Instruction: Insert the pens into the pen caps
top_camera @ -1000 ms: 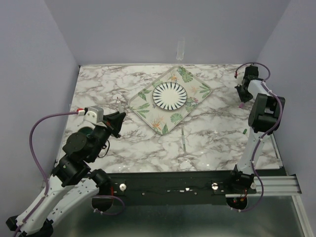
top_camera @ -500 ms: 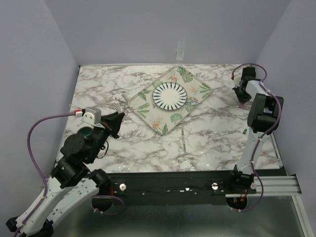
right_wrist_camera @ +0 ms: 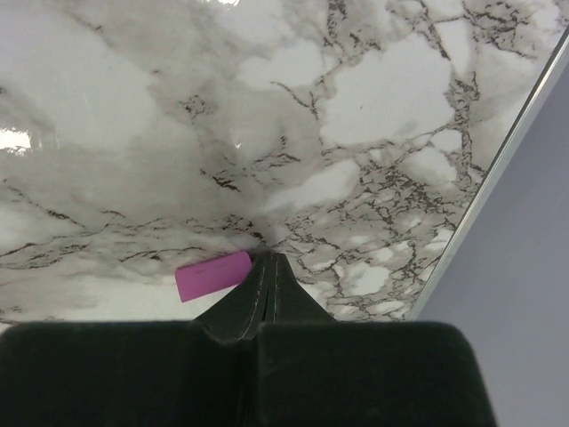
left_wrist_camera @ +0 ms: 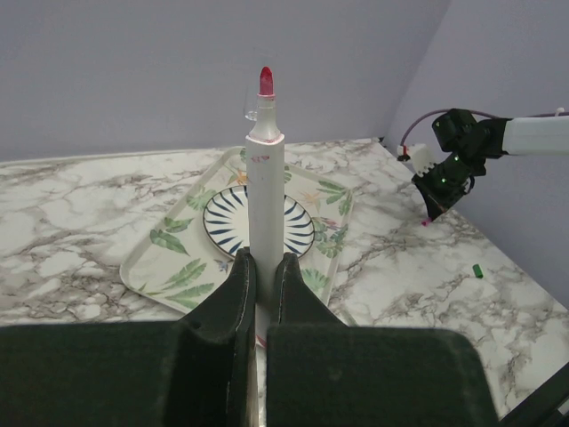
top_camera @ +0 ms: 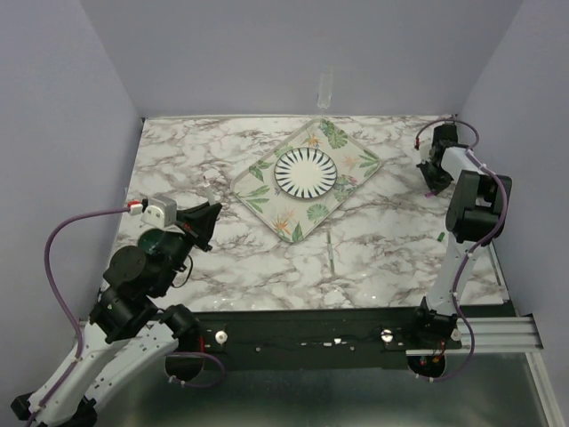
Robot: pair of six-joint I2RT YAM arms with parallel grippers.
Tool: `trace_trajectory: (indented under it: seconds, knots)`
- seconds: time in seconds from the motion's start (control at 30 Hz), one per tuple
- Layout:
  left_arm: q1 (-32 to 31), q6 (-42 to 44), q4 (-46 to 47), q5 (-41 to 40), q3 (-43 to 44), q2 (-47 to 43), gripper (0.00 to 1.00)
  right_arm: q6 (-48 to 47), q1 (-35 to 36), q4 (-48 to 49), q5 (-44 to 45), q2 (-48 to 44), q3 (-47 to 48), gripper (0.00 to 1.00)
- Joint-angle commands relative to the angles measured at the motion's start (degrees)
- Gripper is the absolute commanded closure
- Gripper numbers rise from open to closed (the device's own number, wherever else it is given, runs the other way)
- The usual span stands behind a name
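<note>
**Pen (left_wrist_camera: 265, 178) clamped upright on the left; its cap lies outside the shut right jaws**

The pen stands between the fingers of the left gripper (left_wrist_camera: 264, 267), which is clamped on the lower barrel. Its bare reddish tip points up and away from the wrist. In the top view this puts it over the left side of the tabletop (top_camera: 382, 258), close to the left edge and about halfway back.

The magenta cap (right_wrist_camera: 213, 273) lies flat near the far right corner, well apart from the pen and across the whole width of the tabletop. The right gripper (right_wrist_camera: 269, 260) is down at it with its fingers pressed together and nothing between them. In the right wrist view the cap sits to the left of the fingertips. Its right end touches the outer side of the left finger, and its long axis runs crosswise, tilted slightly.

The right arm is therefore much the nearer, but the cap is beside the jaws, not in them. By my judgement the next move calls for the jaws to part and shift toward the cap, so that they close across its short side. I cannot tell which end of the cap is the open one.

A second pen (top_camera: 331, 253) lies near the middle of the near edge, and a green cap (top_camera: 440, 236) lies by the right edge. Both are untouched.
</note>
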Motion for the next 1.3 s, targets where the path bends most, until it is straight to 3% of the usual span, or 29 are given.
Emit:
trace_trajectory:
  seconds: [0.0,0.37,0.77,0.97,1.1,1.27]
  knots:
    - [-0.4,-0.7,1.4,0.7,-0.7,-1.0,1.00,1.2,1.1,-1.1,-0.6,-3.0,-1.5,0.99]
    - [-0.7,-0.7,1.3,0.9,-0.7,-2.1,1.00,4.0,4.2,-6.7,1.4,1.3,5.5,0.99]
    - [-0.9,-1.0,1.7,1.9,-0.7,-2.1,1.00,9.1,5.8,-9.5,3.2,-1.9,-0.7,0.99]
    - [-1.0,-1.3,1.8,2.5,-0.7,-2.1,1.00,10.2,6.9,-8.7,-1.1,-5.8,-4.4,0.99]
    - [-1.1,-1.4,1.8,2.7,-0.7,-2.0,1.00,21.8,6.7,-5.7,-4.2,-10.5,-5.9,0.98]
    - [-1.1,-1.7,2.0,3.1,-0.7,-2.1,1.00,44.3,5.2,-9.2,-6.4,-10.1,-2.1,0.84]
